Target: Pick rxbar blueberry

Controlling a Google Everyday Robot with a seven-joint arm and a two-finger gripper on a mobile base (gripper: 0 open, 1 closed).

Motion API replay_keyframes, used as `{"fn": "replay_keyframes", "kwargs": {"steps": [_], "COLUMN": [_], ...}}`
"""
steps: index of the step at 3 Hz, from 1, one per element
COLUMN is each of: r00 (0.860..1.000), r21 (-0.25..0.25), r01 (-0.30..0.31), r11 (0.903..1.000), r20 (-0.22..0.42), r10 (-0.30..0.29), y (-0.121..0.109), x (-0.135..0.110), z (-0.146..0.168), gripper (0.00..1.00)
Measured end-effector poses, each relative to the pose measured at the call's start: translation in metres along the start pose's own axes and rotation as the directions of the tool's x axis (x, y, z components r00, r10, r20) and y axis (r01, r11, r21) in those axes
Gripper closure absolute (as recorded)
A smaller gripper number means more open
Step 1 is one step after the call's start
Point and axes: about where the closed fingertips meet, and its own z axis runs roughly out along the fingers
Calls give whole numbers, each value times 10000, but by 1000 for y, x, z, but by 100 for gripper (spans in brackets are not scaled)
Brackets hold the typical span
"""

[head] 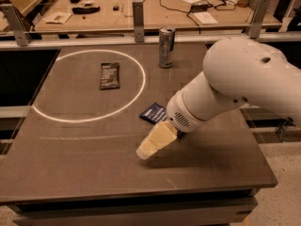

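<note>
While the end effector [151, 146] hangs low over the bench [70, 164], grip state unclear, near the rxbar blueberry [151, 112] half-hidden behind the arm [244, 84], a misjudged descent may shove the bar away.

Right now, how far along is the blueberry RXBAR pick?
Done: the arm is out over the table, near the target. In hand: the gripper hangs low just in front of the rxbar blueberry, not on it. The bar lies flat outside the white circle, partly hidden by the arm. Left: getting onto the bar, gripping and lifting it.
</note>
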Motion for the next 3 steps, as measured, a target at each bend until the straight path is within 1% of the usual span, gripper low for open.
{"fn": "replay_keyframes", "kwargs": {"steps": [1,2,3], "r00": [9998,9985,9959], "r21": [70,83,2], "r01": [145,350,554], "r11": [9999,9994,9985], "r20": [99,424,719], "r10": [-146,-353,-553], "y": [-13,-25,-30], "x": [-8,-18,-24], "z": [8,5,3], "gripper": [17,39,64]}}
